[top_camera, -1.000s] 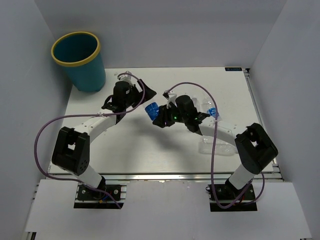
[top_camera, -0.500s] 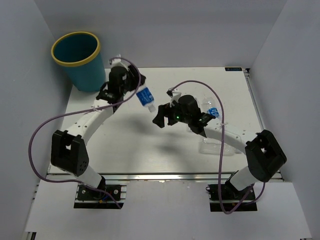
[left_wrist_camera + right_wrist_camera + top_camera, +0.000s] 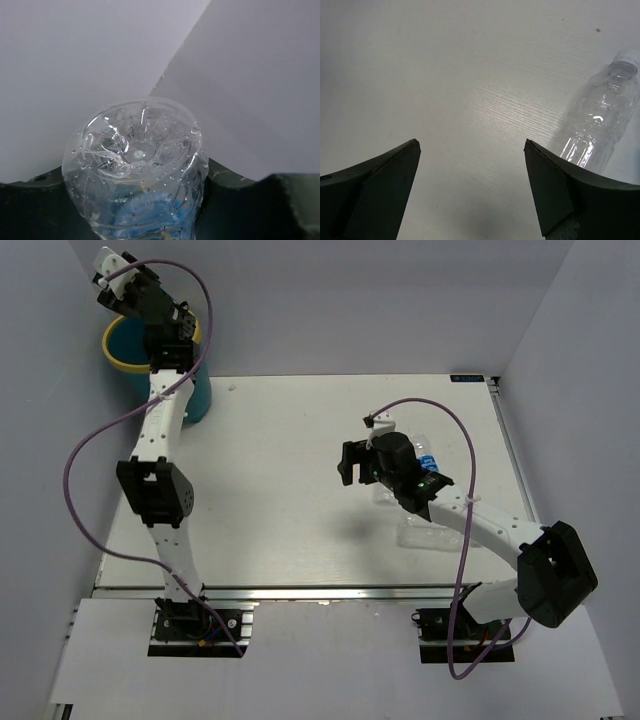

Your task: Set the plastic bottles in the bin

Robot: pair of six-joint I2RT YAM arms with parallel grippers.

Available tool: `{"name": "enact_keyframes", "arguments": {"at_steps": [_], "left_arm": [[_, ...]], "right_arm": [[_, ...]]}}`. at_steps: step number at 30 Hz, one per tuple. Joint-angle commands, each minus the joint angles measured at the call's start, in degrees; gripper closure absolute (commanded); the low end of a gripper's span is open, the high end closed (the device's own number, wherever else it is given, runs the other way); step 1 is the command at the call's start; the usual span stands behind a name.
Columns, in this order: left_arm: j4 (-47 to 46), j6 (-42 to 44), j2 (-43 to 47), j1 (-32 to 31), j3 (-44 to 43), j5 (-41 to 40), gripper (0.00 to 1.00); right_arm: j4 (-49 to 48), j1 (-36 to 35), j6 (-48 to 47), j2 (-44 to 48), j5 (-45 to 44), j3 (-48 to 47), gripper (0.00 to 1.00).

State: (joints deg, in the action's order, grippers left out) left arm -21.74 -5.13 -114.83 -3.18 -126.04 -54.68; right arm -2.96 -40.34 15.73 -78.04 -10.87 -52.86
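Observation:
A clear plastic bottle [image 3: 135, 165] with a blue label sits base-first between my left gripper's dark fingers [image 3: 250, 210]. That left gripper [image 3: 130, 290] is shut on it, raised over the teal bin with the yellow rim [image 3: 118, 352] at the far left corner. The arm covers much of the bin, and the held bottle does not show from above. My right gripper [image 3: 348, 462] hangs open and empty over the table's middle [image 3: 471, 145]. A clear unlabelled bottle [image 3: 600, 125] lies to its right. A blue-labelled bottle [image 3: 428, 455] lies behind the right arm.
Another clear bottle [image 3: 425, 532] lies under the right forearm. White walls close in the white table [image 3: 280, 530] at the back and on both sides. Purple cables loop off both arms.
The bottle passed from my right gripper to my left. The left arm then swung it from mid-table up over the bin. The right gripper opened and drew back to the right.

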Motion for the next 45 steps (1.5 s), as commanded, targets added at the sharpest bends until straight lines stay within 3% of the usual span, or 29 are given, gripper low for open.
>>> {"name": "enact_keyframes", "arguments": {"at_steps": [1, 7, 10, 11, 14, 16, 17, 21, 26, 30, 37, 40, 45], "left_arm": [[-11.6, 13.4, -8.4, 3.0, -4.7, -8.5, 0.66], [-16.9, 12.0, -10.2, 6.9, -2.5, -6.9, 0.46], [-14.2, 9.0, -10.5, 8.3, -2.8, -6.1, 0.19], [-13.9, 9.4, -10.5, 8.2, -2.6, -5.3, 0.02], [-9.6, 7.2, -9.9, 8.3, -4.6, -1.6, 0.02], [-1.8, 1.4, -9.0, 8.1, -7.1, 0.7, 0.02], [6.4, -0.9, -8.6, 8.1, -10.5, 4.1, 0.02], [19.0, -7.4, -5.2, 6.5, -14.6, 14.4, 0.02], [37.1, -6.6, 1.1, -4.4, -16.7, 17.8, 0.02], [39.9, -16.8, 10.4, -6.2, -0.1, 40.5, 0.02], [29.8, -27.1, 21.7, -9.7, 41.8, 53.6, 0.02], [27.6, -28.2, 23.1, -11.1, 48.3, 54.6, 0.02], [27.0, -28.8, 23.5, -12.3, 54.6, 60.3, 0.02]], "right_arm": [[-1.3, 0.5, -0.9, 1.0, -2.7, 1.6, 0.11], [0.7, 0.7, -1.5, 1.5, -4.0, 1.4, 0.11], [0.2, 0.7, -1.3, 2.5, -3.9, 2.7, 0.11], [0.3, 0.7, -1.2, 2.7, -4.0, 2.8, 0.11], [0.8, 0.8, -1.0, 3.0, -4.2, 2.9, 0.11], [1.5, 1.0, -0.4, 2.7, -4.4, 2.3, 0.11], [2.4, 1.5, 1.0, 2.5, -4.6, 2.1, 0.11], [5.6, 2.4, 4.9, 0.1, -8.1, 1.7, 0.11], [10.5, 6.0, 10.0, -3.1, -13.2, 0.8, 0.11], [9.9, 9.4, 9.9, -6.2, -11.1, 0.7, 0.11], [3.9, 10.0, 8.7, -13.8, -11.8, -1.2, 0.11], [1.8, 10.6, 9.0, -17.6, -11.3, -2.5, 0.11], [2.4, 10.6, 10.3, -19.9, -12.3, -3.2, 0.29]]}}
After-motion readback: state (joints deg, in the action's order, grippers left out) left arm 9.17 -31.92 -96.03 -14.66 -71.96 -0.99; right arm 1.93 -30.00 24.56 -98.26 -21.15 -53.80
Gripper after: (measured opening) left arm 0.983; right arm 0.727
